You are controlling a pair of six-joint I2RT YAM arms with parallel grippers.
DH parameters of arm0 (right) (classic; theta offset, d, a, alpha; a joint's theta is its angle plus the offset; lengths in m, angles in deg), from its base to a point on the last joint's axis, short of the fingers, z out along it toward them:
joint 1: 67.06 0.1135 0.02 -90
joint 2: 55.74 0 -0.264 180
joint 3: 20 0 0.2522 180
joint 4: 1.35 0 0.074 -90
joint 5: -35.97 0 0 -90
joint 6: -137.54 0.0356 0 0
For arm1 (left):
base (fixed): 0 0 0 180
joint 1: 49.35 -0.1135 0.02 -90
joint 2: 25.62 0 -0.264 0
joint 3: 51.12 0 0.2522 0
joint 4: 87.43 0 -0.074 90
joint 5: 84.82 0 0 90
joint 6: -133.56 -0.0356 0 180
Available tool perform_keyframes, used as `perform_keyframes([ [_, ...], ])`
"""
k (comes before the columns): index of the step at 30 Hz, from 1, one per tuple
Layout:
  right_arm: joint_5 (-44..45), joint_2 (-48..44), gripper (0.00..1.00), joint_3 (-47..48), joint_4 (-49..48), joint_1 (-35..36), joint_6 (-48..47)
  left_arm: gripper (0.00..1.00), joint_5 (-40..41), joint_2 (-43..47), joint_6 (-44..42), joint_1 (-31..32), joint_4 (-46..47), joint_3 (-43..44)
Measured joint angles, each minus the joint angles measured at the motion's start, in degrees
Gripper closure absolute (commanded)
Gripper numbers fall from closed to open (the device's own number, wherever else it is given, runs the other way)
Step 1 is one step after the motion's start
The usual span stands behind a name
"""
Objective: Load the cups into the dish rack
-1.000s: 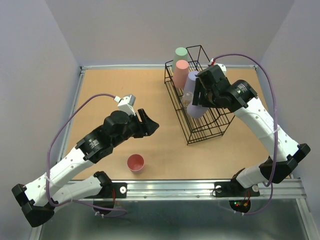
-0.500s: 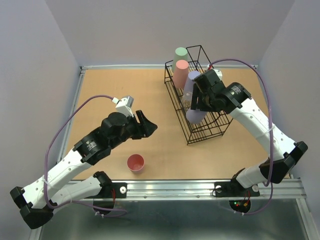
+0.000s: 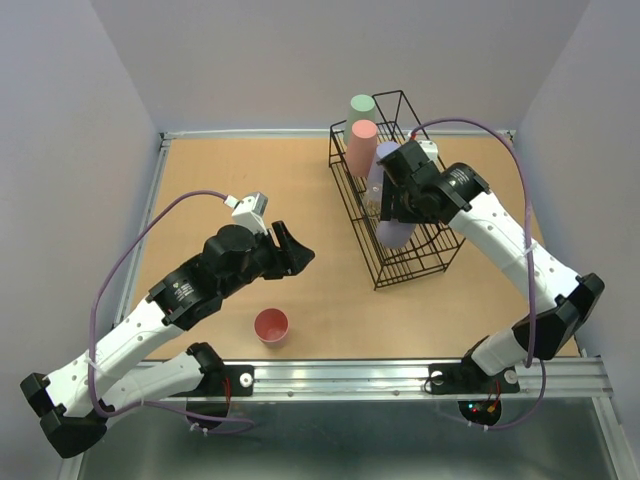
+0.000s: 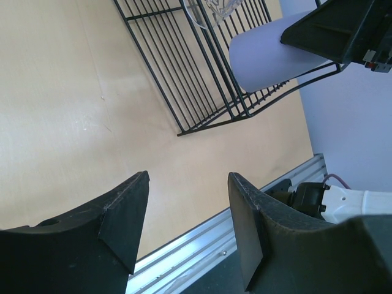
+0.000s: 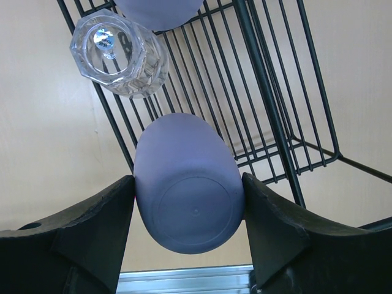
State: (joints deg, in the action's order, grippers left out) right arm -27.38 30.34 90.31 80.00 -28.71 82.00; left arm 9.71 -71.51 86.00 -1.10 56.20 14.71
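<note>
Right wrist view | right claw is pinching lavender tapered plastic cup, base facing claw, mouth pointing away into black wire dish rack | left claw is hanging spread, empty.

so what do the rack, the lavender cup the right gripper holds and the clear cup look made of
dish rack: thin black wire, probably coated metal, slight sheen. lavender cup: opaque matte plastic, judging by the moulded ring and dot on its base. clear cup: transparent, faceted, bright glints; plastic or glass, can't tell.
</note>
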Motion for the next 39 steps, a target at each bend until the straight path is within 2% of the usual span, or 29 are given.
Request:
perform_keyframes([
  [16, 0.7, 1.3, 0.99, -2.1, -0.2, 1.5, -0.2, 0.36, 0.0, 0.0, 0.0, -0.4, 0.0, -0.4],
  [17, 0.8, 1.2, 0.88, -2.2, -0.3, 1.7, -0.2, 0.35, 0.0, 0.0, 0.0, -0.4, 0.0, -0.5],
  [19, 1.0, 1.2, 0.8, -2.3, -0.3, 1.8, -0.2, 0.36, 0.0, 0.0, 0.0, -0.4, -0.2, -0.8],
  [20, 1.1, 1.2, 0.67, -2.3, -0.4, 1.9, -0.2, 0.36, 0.0, 0.0, 0.0, -0.4, -0.2, -0.9],
  [22, 1.2, 1.2, 0.55, -2.4, -0.6, 1.9, -0.2, 0.36, 0.0, 0.0, 0.0, -0.4, -0.4, -0.9],
  [23, 1.2, 1.0, 0.44, -2.6, -0.6, 1.9, -0.2, 0.36, 0.0, 0.0, 0.1, -0.4, -0.4, -0.9],
  [25, 1.2, 0.9, 0.36, -2.6, -0.6, 1.9, -0.2, 0.36, 0.0, 0.0, 0.1, -0.4, -0.4, -0.9],
  [26, 1.2, 0.9, 0.27, -2.6, -0.6, 1.9, -0.2, 0.36, 0.0, 0.0, 0.2, -0.4, -0.4, -0.9],
  [33, 0.3, 0.9, 0.11, -2.6, -0.5, 2.3, -0.2, 0.36, 0.0, 0.0, 0.7, -0.4, -0.5, -0.9],
  [39, -0.3, 0.9, 0.05, -2.6, -0.5, 2.3, -0.2, 0.36, 0.0, 0.0, 1.3, -0.4, -0.7, -0.9],
])
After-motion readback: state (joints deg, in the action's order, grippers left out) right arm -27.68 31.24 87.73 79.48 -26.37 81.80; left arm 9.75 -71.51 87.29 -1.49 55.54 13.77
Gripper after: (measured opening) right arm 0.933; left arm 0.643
